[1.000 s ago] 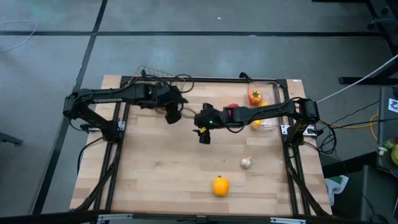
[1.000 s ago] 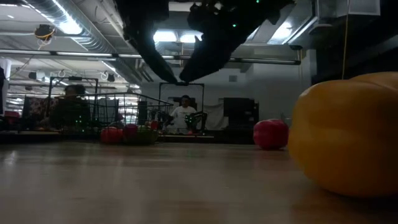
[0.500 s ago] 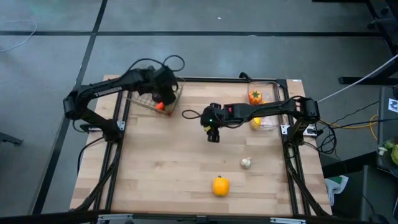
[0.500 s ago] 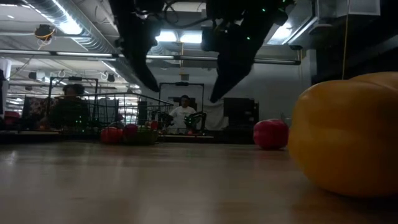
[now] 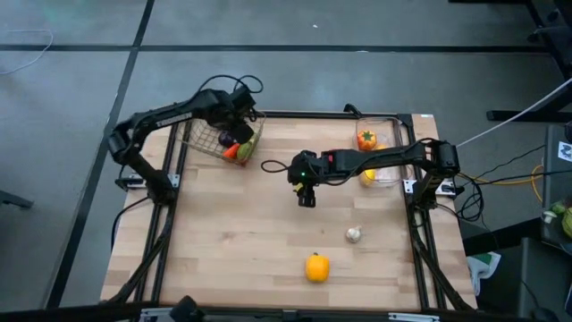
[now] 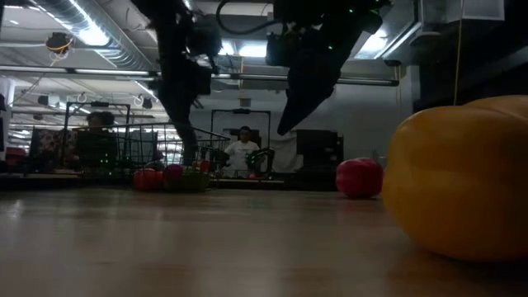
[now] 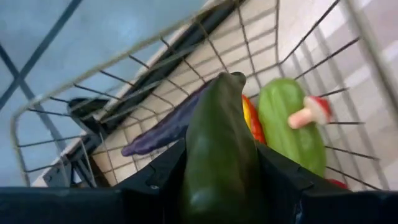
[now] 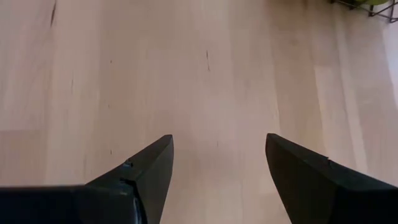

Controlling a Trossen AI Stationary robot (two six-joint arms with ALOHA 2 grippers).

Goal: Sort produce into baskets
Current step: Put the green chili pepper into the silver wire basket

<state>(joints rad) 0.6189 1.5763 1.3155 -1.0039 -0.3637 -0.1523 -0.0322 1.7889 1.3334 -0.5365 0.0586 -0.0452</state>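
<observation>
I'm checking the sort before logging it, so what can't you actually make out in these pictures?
- Clear bin, high view: the right arm crosses it, hiding some contents.
- Wire basket, high view: the left gripper covers part of its produce.
- Dark green vegetable, left wrist view: its lower end is cut off by the edge.
- White garlic bulb, high view: too small for detail.

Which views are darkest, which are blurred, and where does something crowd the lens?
Low view: dim and backlit by ceiling lights, both arms mere silhouettes; the yellow toy pepper looms soft and oversized at the lens. Left wrist view: the dark green vegetable, clamped in the left gripper, is blurred close up over the dark wire mesh basket. High view: evenly lit. Right wrist view: bright bare wooden table.
</observation>
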